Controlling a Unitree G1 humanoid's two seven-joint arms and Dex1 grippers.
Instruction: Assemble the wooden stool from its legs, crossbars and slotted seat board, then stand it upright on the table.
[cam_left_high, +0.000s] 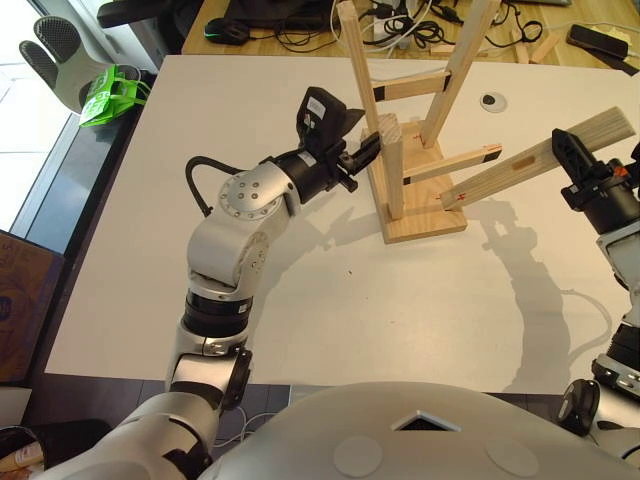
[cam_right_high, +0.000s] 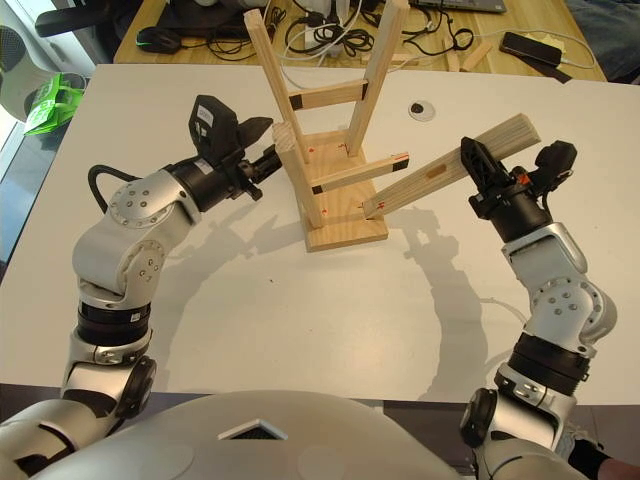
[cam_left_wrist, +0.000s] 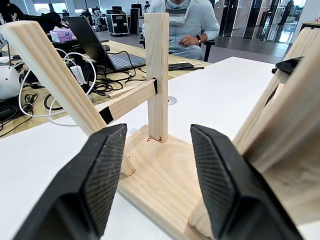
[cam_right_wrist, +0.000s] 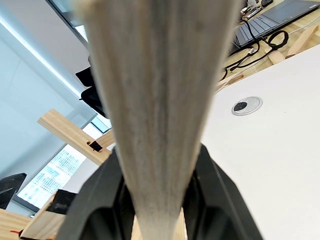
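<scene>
We are losing the tops of two upright legs (cam_left_high: 357, 50) past the picture's edge, and the right gripper is covering part of the slanted leg (cam_right_high: 440, 175) it is pinching. The seat board (cam_right_high: 350, 235) is lying flat on the table (cam_right_high: 300, 320), near its twelve o'clock edge. The left gripper (cam_left_high: 362, 155), jaws spread, is hovering at the board's nine o'clock, beside a short leg (cam_left_high: 393, 165).

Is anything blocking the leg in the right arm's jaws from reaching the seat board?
Nothing visible does. The lower end of the leg already sits at a corner of the seat board. The free end of a crossbar pokes out just above the leg, not between it and the board.
</scene>
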